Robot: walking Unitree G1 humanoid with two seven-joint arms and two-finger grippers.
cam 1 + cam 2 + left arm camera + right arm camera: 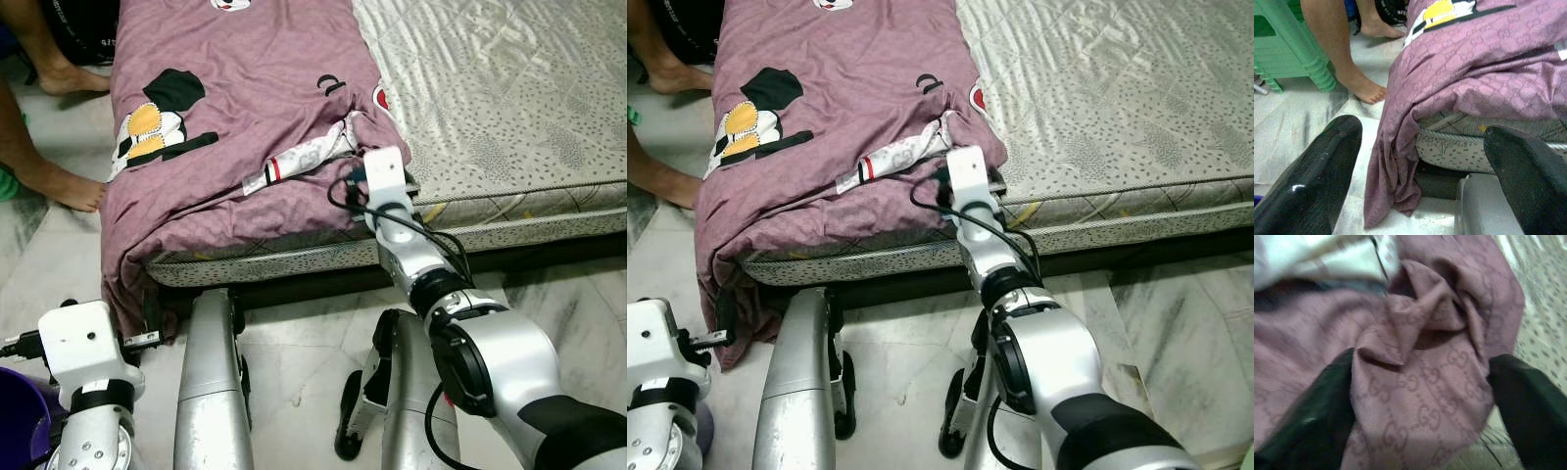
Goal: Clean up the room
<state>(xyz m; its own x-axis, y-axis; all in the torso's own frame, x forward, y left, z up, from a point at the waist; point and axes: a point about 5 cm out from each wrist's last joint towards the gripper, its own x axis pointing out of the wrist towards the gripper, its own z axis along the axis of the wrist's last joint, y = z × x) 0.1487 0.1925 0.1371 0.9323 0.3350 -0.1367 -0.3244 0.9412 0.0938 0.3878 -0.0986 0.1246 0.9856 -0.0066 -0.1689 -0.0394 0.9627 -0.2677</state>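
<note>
While your right gripper (1420, 396) straddles a fold of the purple blanket (245, 108) on the bed (509, 127), jaws open, close them next; left gripper (1420, 161) idles open.

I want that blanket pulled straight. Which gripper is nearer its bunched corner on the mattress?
Right. The right gripper straddles the purple blanket's bunched corner, fingers open. The left gripper is held well above the floor, facing the blanket's draped edge.

1. A person's bare feet (61, 186) rested on the marble floor (549, 294) beside the bed.
2. A green plastic stool (1288, 54) stood just beside one leg.
3. A purple bucket (20, 416) sat near the bed's corner.
</note>
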